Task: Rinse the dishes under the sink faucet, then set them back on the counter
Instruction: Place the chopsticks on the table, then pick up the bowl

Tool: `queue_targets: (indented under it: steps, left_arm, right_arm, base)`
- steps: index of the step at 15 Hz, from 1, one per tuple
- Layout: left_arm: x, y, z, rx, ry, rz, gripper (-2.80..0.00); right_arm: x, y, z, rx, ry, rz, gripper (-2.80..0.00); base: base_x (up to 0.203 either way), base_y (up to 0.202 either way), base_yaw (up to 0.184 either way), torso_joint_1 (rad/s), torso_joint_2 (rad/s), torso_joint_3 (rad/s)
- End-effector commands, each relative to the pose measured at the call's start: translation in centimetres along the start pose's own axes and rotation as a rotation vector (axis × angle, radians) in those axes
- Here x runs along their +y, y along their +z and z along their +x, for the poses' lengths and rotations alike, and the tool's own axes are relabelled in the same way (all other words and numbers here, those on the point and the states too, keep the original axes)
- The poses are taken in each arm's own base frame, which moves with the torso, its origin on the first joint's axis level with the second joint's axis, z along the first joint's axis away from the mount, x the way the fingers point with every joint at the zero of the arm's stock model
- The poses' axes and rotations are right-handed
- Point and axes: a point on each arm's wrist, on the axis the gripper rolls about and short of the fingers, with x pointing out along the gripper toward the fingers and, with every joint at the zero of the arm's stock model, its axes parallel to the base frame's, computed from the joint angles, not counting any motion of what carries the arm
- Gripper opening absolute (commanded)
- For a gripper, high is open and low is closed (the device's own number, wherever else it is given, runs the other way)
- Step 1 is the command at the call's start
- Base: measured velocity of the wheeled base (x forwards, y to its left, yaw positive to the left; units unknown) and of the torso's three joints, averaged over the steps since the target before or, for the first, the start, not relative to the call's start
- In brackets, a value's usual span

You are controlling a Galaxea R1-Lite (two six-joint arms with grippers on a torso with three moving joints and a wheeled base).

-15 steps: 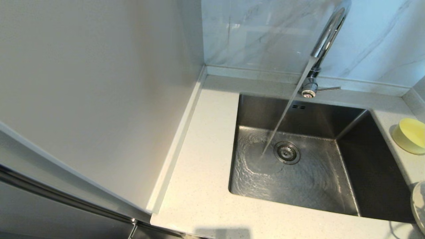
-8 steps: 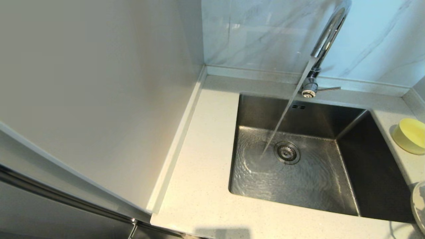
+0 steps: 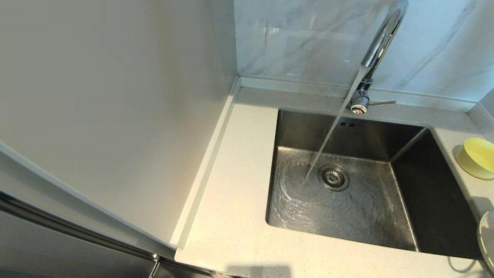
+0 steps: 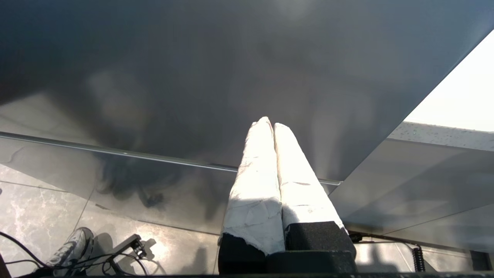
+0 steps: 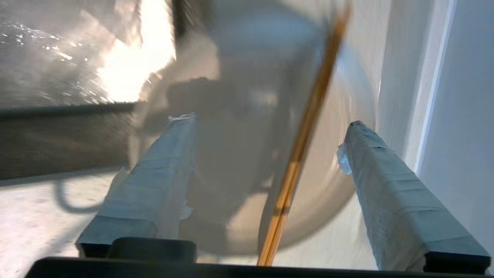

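Water streams from the chrome sink faucet [image 3: 380, 42] into the steel sink [image 3: 386, 216], landing beside the round drain [image 3: 333, 177]. On the counter [image 3: 231, 200] right of the sink stands the pale-yellow bowl [image 3: 476, 158]. Nearer me, the cream plate [image 3: 487, 239] shows only its rim. In the right wrist view the plate [image 5: 332, 185] lies below my open right gripper [image 5: 270, 121], with the chopsticks [image 5: 305, 131] lying across it between the two fingers, touching neither. My left gripper [image 4: 270, 123] is shut and empty, parked low by a dark cabinet front. Neither arm shows in the head view.
A plain wall panel [image 3: 108, 108] rises along the counter's left side, and marble tiles [image 3: 308, 38] stand behind the faucet. The faucet's thin lever [image 3: 382, 103] points right. A white wall [image 5: 463, 96] stands close to the right finger.
Water keeps running and its ripples shift in the basin. A shadow on the counter near the plate at the right edge has grown and moved toward the bowl.
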Motion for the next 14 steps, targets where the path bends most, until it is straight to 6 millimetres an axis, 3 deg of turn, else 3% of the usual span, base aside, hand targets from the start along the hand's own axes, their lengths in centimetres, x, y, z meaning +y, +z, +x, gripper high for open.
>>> queue_targets:
  steps: [1, 4, 7, 10, 14]
  left_arm:
    - [0.0, 0.0, 0.0, 0.0, 0.001, 0.001, -2.8]
    - [0.0, 0.0, 0.0, 0.0, 0.0, 0.0, -2.8]
    - [0.0, 0.0, 0.0, 0.0, 0.001, -0.001, -2.8]
    - [0.0, 0.0, 0.0, 0.0, 0.001, -0.001, -2.8]
    - [0.0, 0.0, 0.0, 0.0, 0.001, 0.0, -2.8]
  right_arm:
    - [0.4, 2.1, -0.4, -0.073, 0.042, -0.087, 0.0]
    - [0.2, 6.7, 1.7, -0.114, 0.047, -0.157, 0.0]
    - [0.4, 10.2, 4.4, -0.106, 0.031, -0.23, 0.0]
    - [1.5, 11.8, 7.5, -0.053, -0.009, -0.275, 0.0]
    - [1.5, 13.8, 10.6, -0.035, -0.007, -0.273, 0.0]
  base:
    - [0.0, 0.0, 0.0, 0.0, 0.0, 0.0]
    - [0.0, 0.0, 0.0, 0.0, 0.0, 0.0]
    - [0.0, 0.0, 0.0, 0.0, 0.0, 0.0]
    - [0.0, 0.0, 0.0, 0.0, 0.0, 0.0]
    - [0.0, 0.0, 0.0, 0.0, 0.0, 0.0]
